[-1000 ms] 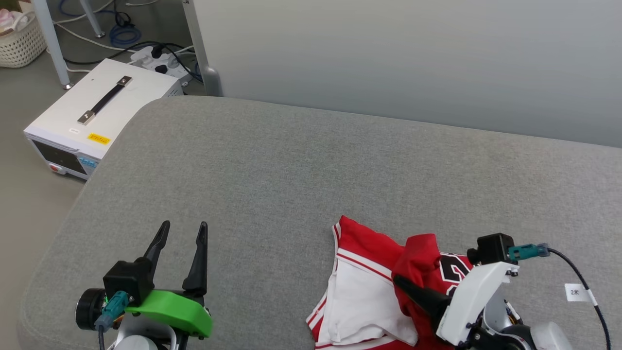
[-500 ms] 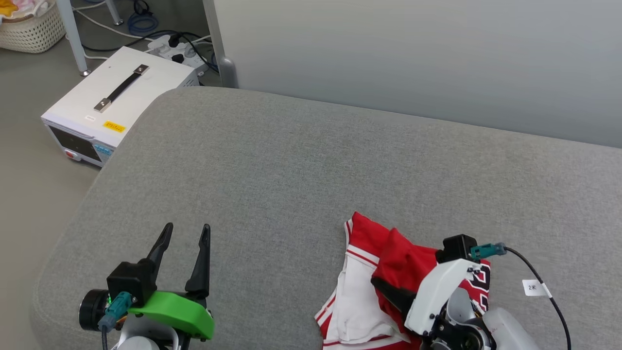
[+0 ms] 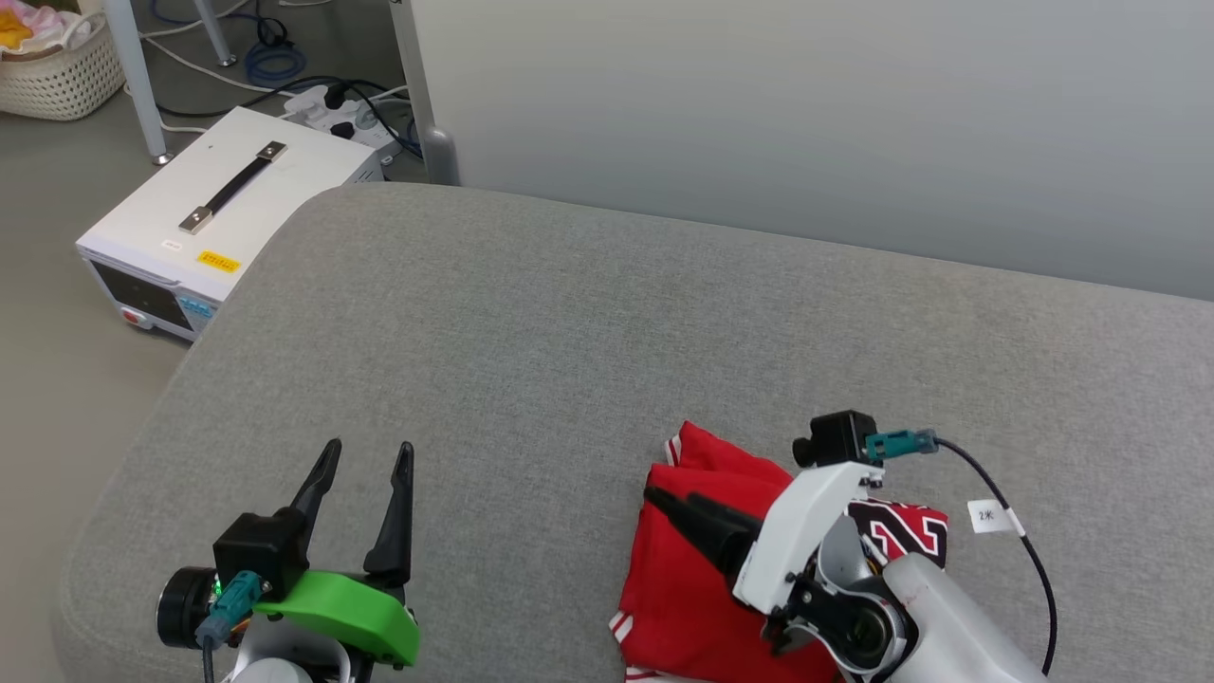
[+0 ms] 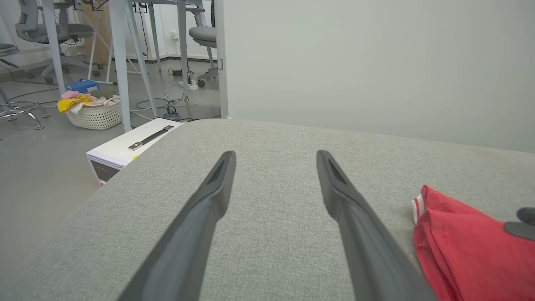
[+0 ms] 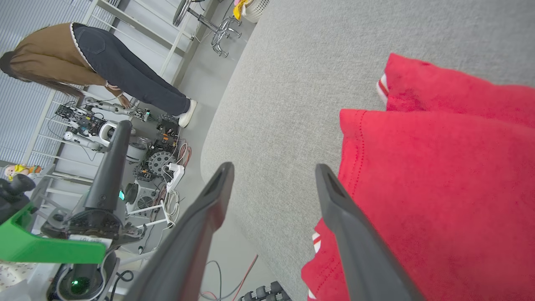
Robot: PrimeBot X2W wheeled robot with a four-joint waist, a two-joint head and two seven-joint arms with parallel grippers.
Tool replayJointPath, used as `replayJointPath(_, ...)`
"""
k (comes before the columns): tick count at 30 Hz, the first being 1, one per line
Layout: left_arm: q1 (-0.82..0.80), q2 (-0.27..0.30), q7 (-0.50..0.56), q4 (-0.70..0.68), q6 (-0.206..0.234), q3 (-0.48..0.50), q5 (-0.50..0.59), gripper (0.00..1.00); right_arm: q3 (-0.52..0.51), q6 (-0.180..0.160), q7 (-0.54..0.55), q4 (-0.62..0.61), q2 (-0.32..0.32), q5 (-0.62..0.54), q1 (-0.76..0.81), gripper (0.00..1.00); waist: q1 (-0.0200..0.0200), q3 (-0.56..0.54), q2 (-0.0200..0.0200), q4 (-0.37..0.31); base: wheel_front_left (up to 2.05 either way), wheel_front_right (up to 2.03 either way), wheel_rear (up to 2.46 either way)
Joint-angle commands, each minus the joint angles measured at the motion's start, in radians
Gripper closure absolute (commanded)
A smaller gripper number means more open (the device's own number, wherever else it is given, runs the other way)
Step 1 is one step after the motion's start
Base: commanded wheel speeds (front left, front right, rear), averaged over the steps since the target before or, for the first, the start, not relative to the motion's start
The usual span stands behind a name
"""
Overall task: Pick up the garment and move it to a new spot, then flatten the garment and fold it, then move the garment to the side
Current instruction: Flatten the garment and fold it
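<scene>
A broad grey fabric-covered cushion (image 3: 569,332) takes up most of the head view, backed by a plain pale grey wall panel (image 3: 806,123). In the right wrist view a person in a brown top and dark jeans (image 5: 104,71) bends over on the floor well beyond the cushion's edge. A white box-shaped device with a black strap handle (image 3: 228,209) stands on the floor just beside the cushion's far left corner.

The red jersey-style garment (image 3: 692,588) lies folded on the near right part of the cushion. Striped trim shows at its edges, and black white-outlined lettering shows partly behind the right arm.

A white woven plastic basket (image 4: 96,119) sits on the floor past the white device and holds yellow and pink cloths (image 4: 71,102).

The left gripper (image 4: 276,154) hovers over bare cushion well left of the garment, fingers spread, nothing between them. The right gripper (image 5: 273,168) is over the garment's left edge with fingers apart. One finger crosses the red fabric, the other the grey cushion, and no cloth is pinched.

A white power strip (image 3: 341,104) with black plugs lies behind the device. A small white tag (image 3: 986,517) hangs on the right wrist's black cable.
</scene>
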Motion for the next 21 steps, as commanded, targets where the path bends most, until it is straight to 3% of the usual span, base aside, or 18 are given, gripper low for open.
replayJointPath(1,0.002,-0.007,-0.006,-0.004,-0.005,0.000,0.010,0.00,-0.004,0.000,-0.012,-0.003,-0.004,-0.025,-0.025,0.00,0.0000,-0.005,0.0000,-0.008,0.00,0.00,0.00)
replayJointPath(5,0.009,-0.015,-0.006,-0.020,-0.008,0.002,-0.001,0.00,-0.035,0.000,-0.060,-0.034,-0.033,-0.223,-0.061,0.00,0.0000,-0.009,0.0000,-0.028,0.00,0.00,0.00)
replayJointPath(10,0.013,-0.029,-0.006,-0.042,-0.012,0.000,-0.011,0.00,-0.097,0.000,-0.146,-0.122,-0.146,-0.462,-0.058,0.00,0.0000,-0.011,0.0000,-0.058,0.00,0.00,0.00)
replayJointPath(16,0.012,-0.046,-0.006,-0.070,-0.016,-0.002,-0.020,0.00,-0.201,0.000,-0.244,-0.248,-0.259,-0.626,-0.005,0.00,0.0000,-0.004,0.0000,-0.096,0.00,0.00,0.00)
replayJointPath(21,0.013,-0.061,-0.006,-0.092,-0.019,-0.005,-0.030,0.00,-0.323,0.000,-0.326,-0.343,-0.303,-0.711,0.086,0.00,0.0000,0.005,0.0000,-0.121,0.00,0.00,0.00)
